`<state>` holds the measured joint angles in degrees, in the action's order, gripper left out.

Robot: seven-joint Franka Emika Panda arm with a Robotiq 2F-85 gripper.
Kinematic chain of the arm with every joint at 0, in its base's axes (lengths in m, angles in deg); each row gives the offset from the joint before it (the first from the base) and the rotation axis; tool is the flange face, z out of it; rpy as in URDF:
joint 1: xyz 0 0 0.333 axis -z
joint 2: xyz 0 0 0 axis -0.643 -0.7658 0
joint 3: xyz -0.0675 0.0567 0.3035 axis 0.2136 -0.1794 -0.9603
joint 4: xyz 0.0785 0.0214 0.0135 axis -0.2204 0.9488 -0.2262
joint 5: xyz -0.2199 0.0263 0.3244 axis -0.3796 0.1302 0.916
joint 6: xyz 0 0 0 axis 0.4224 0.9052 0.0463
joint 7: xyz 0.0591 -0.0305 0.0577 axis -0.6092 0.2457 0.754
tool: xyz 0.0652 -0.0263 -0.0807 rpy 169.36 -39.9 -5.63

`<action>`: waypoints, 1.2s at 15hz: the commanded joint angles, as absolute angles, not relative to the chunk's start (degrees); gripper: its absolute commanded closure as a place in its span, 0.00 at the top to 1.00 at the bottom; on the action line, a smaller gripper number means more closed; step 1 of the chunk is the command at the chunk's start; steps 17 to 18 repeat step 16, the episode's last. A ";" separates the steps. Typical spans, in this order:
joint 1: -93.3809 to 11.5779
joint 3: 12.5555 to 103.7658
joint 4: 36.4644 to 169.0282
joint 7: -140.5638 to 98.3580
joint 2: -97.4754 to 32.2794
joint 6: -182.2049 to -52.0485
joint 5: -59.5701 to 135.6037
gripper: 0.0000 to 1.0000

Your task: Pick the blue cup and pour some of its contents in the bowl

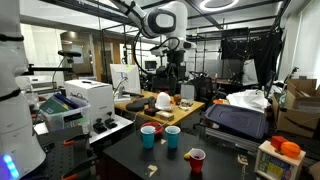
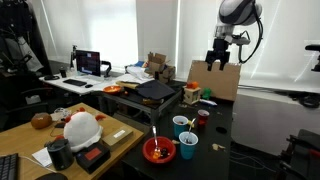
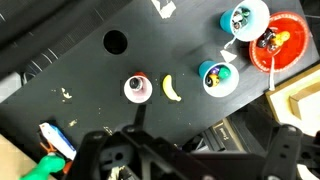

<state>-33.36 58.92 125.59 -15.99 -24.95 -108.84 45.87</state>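
Gripper [image 2: 218, 62] hangs high, jaws spread, empty, blurred dark in the wrist view. Blue cup [image 3: 218, 77] beside the bowl [image 3: 277, 42] at the tabletop [image 3: 80, 60] edge: contents indistinct.

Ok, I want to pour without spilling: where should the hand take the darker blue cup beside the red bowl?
Take the blue cup by its side wall near mid-height, coming in level from the side away from the bowl. It stands upright with an open top, so a side hold should leave the rim free for tipping.
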 commanded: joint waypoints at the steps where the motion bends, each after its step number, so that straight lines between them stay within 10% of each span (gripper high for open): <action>1: -33.90 58.32 126.35 -10.38 -24.18 -108.74 45.36 1.00; 18: -33.94 57.94 125.52 -7.70 -25.47 -108.68 46.43 1.00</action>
